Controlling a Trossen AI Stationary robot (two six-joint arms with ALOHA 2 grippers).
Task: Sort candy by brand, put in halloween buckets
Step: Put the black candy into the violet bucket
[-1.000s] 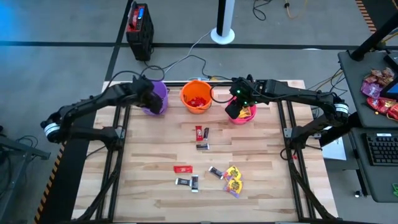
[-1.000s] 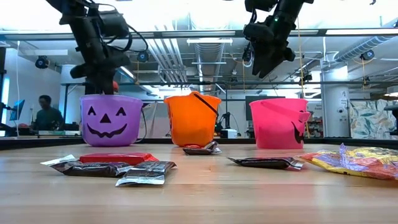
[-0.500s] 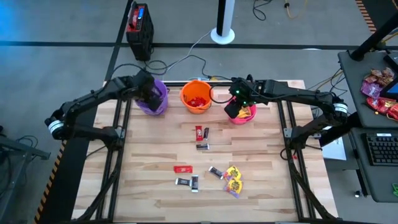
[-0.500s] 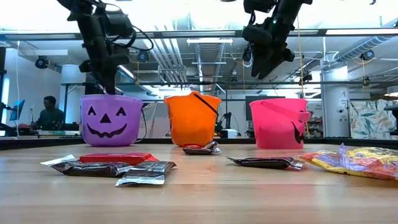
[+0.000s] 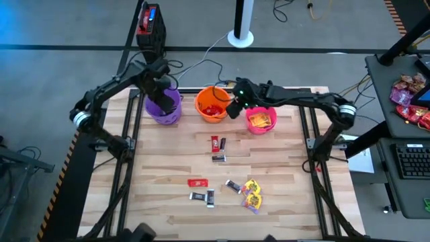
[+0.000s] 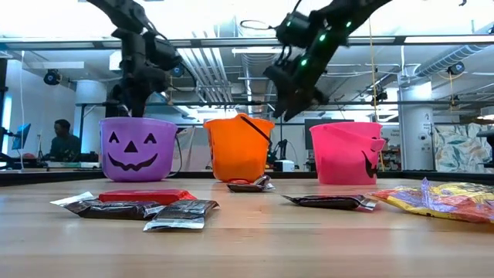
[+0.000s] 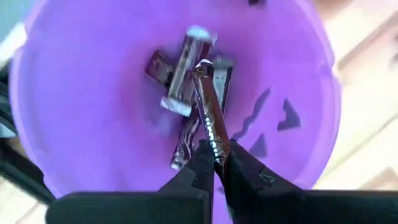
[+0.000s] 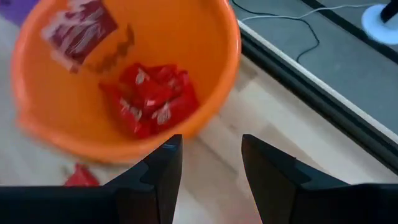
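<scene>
My left gripper [image 7: 215,163] stands over the purple bucket [image 5: 165,107], shut on a dark brown bar [image 7: 207,106]. Several dark bars [image 7: 180,74] lie on that bucket's bottom. My right gripper [image 8: 211,180] hangs open and empty between the orange bucket [image 5: 212,105], which holds red candy [image 8: 152,99], and the pink bucket [image 5: 261,120], which holds yellow packets. On the table's middle lie dark bars [image 5: 217,143], a red bar [image 5: 197,182] and yellow packets [image 5: 252,195]. My left gripper pinches the dark brown bar by its upper end [image 7: 216,146] between the two fingers. The fingers come from above and point down. The bar hangs below them inside the purple bucket's mouth, its lower end [image 7: 200,65] over the bars on the bottom.
The three buckets stand in a row near the table's far edge [image 5: 201,87]. A black box [image 5: 150,27], cables and a white post base [image 5: 240,37] lie on the floor beyond. A side desk at the right carries red and pink sweets [image 5: 410,101]. A person [image 6: 55,139] sits far behind.
My left gripper has gone toward the table's far edge above the purple bucket and has rolled at the wrist, staying shut. My right gripper has moved from above the pink bucket toward the table's left and down, to between the orange and pink buckets, staying open.
</scene>
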